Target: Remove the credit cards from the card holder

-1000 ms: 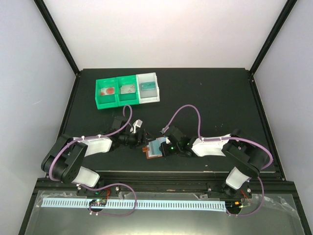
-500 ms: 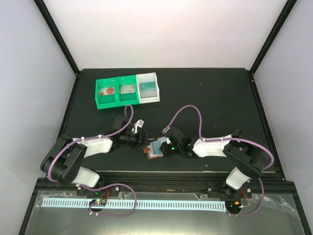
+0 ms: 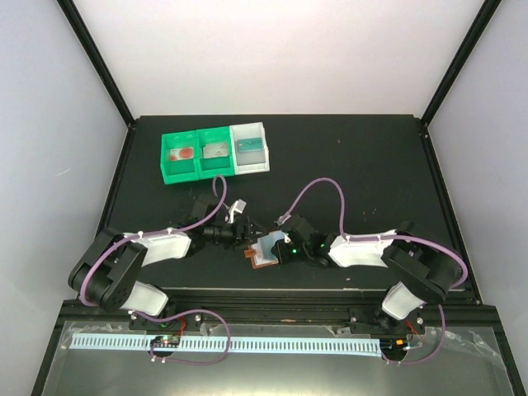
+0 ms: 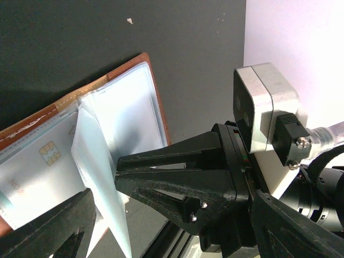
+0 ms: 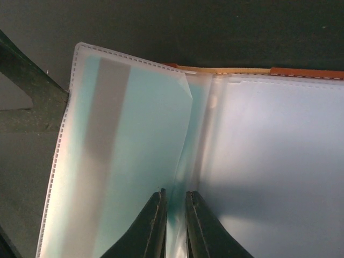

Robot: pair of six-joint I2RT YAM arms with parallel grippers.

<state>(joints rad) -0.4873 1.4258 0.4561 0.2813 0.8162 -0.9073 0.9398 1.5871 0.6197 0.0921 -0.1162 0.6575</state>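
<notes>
The brown holder point(image 3: 262, 253) lies open at the near middle of the counter point(image 3: 355, 157), its clear pale-blue sleeves point(image 5: 129, 156) raised and a chip card point(image 4: 37, 172) inside. The left end effector point(image 3: 239, 226) is wide open and empty. The right end effector point(image 5: 175, 196) is almost closed around a sleeve edge, and I cannot tell if it grips.

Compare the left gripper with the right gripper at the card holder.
The left gripper stands wide open; the right gripper has its jaws nearly together, with only a narrow gap. The left gripper holds nothing; the right gripper has a clear pocket leaf of the card holder between its jaws, though a firm pinch cannot be confirmed. Both are black and point at the open holder from opposite sides.
</notes>
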